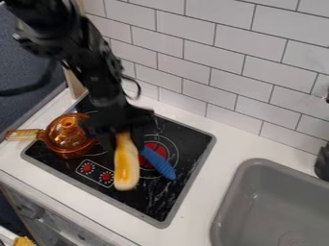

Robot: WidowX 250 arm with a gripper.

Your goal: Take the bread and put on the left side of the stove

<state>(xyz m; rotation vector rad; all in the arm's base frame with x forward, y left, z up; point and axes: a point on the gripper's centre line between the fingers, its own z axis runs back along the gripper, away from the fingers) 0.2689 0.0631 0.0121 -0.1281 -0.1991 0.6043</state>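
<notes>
The black gripper (124, 136) hangs over the middle of the stove (183, 185), shut on the upper end of the bread (126, 166). The bread is long and pale with a yellow-orange middle, and it points down toward the stove's front edge. Whether its lower end touches the stovetop, I cannot tell. The gripper covers the bread's top end and part of the stove behind.
An amber transparent pot with a lid (69, 137) stands on the stove's left side, handle pointing left. A blue ridged object (158, 163) lies right of the bread by the red burner. The grey sink (276, 202) is at right, the tiled wall behind.
</notes>
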